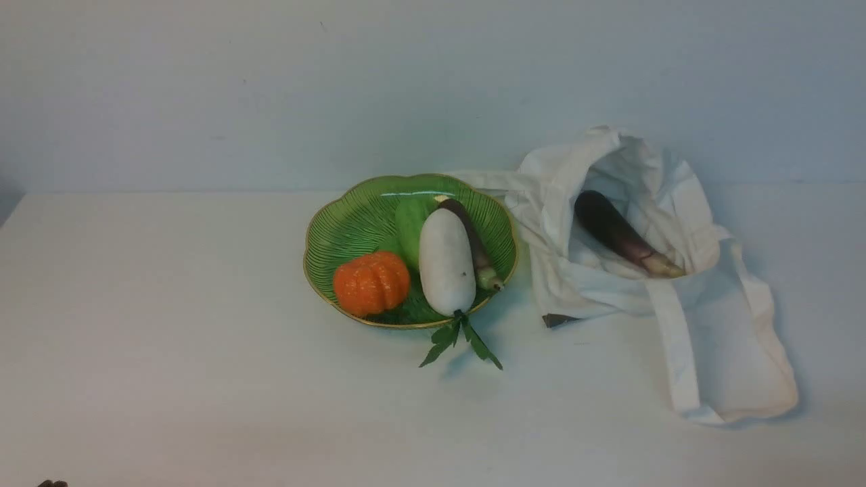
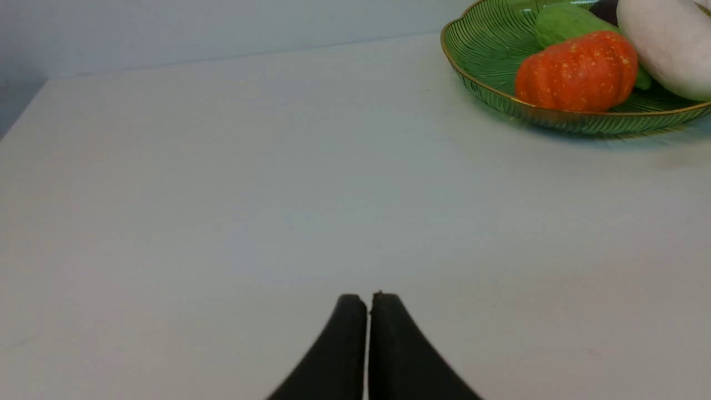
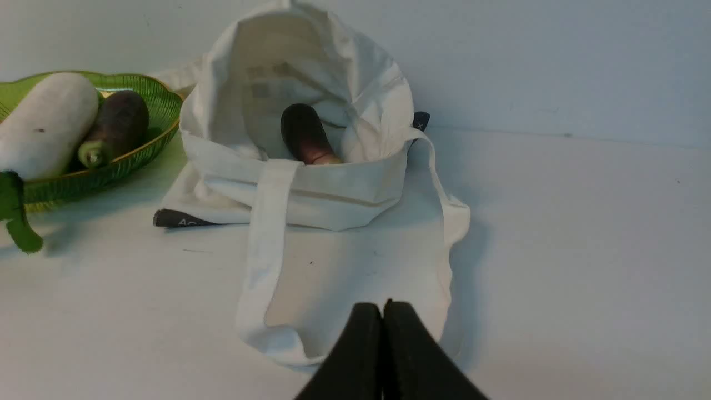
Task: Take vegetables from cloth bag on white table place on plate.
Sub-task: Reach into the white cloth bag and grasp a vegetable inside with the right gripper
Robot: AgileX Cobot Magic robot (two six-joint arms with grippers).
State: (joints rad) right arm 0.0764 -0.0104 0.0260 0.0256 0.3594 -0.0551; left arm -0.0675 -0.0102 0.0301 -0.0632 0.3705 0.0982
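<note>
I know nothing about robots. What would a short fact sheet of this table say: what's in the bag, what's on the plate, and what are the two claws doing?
In the bag: one eggplant with a tan stem tip, lying in the open mouth of the cloth bag
On the plate: orange pumpkin, white radish, eggplant with a green stem tip, green vegetable
Radish leaves: hang over the rim above the white table
Left gripper: shut, empty, over bare table
Right gripper: shut, empty, facing the bag
</note>
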